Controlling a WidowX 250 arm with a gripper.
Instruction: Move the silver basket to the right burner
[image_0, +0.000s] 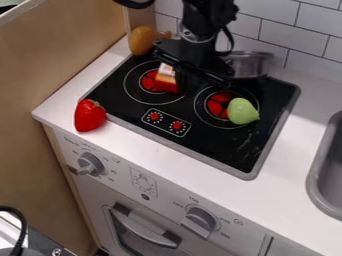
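Silver basket (252, 64) at the far right part of the stovetop (230, 154), by its back edge, near the tiled wall (266, 31); not on the right burner (216, 103). Its left part is partly covered by the tool (199, 74), which hangs over the back-middle of the stovetop, pointing down. Can't tell if the tool is spread, pressed together or pinching something; contact with the basket also can't be told.

Green pear-shaped toy (242, 111) on the stovetop, over the right side of the right burner, covering part of its red centre. Orange-red toy piece with a white top (166, 83) on the stovetop, at the left burner (147, 80), just in front of the tool in the view. Two small red dials (165, 123) on the stovetop's near part, between the burners and the front edge.

Red strawberry-like toy on the white bench (280, 172), just left of the stovetop's near left corner. Yellow-orange rounded toy (141, 40) by the stovetop's far left corner, near the wood panel (70, 55). Grey sink (328, 172) right of the stovetop, a little apart. Grey knobs (200, 222) on the front panel, below the stovetop.
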